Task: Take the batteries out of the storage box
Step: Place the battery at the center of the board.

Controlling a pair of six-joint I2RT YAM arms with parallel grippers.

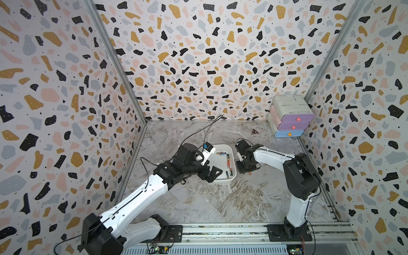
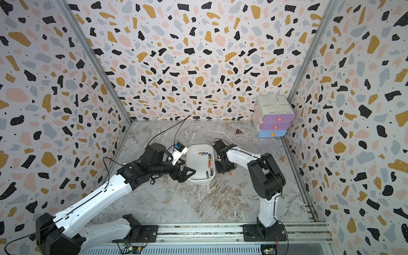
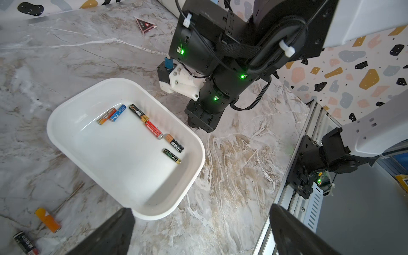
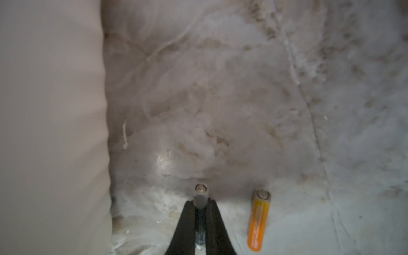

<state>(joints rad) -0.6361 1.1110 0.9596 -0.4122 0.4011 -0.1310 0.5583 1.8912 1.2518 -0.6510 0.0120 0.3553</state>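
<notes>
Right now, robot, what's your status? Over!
Left claw open at storage box corner. Right claw shut on dark battery, outside box, orange battery beside. Six batteries inside. Box opening unblocked.

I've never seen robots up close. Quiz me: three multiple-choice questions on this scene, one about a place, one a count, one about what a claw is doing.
1. Where is the pastel drawer unit?
A) between the arms
B) far right corner
C) front edge

2. How many batteries lie in the storage box?
A) six
B) three
C) ten

3. What is the right gripper doing?
A) hanging open
B) gripping the box rim
C) shut on a battery

Answers:
1 B, both top views show it at the back right.
2 A, the left wrist view shows six on the box floor.
3 C, it clamps a grey battery in the right wrist view.
</notes>
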